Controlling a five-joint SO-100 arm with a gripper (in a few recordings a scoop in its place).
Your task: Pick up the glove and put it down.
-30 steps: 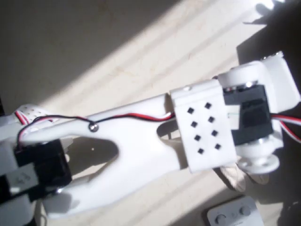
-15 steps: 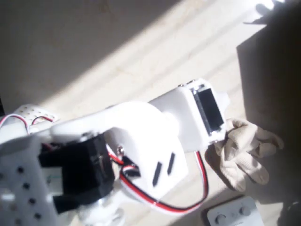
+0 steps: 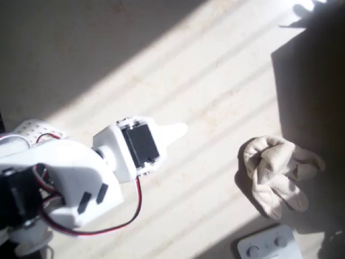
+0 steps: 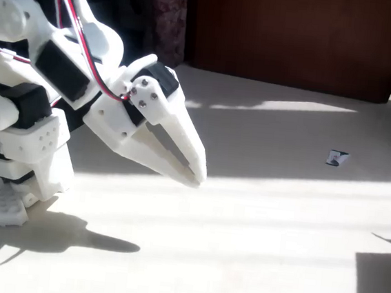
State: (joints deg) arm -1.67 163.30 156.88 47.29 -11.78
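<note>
Now I am holding my claw [image 4: 194,173] nearly closed and empty, well apart from the glove [image 3: 276,174]. That glove is lying crumpled on the table [image 3: 215,81], just beside the white button device [image 3: 268,246], so I judge it is already set down.

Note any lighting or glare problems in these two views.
Overhead view: hard sunlight stripes the table, the white tool nearly washes out, and the glove sits half in dark shadow. Fixed view: bright bands, dark background, tool clear.
</note>
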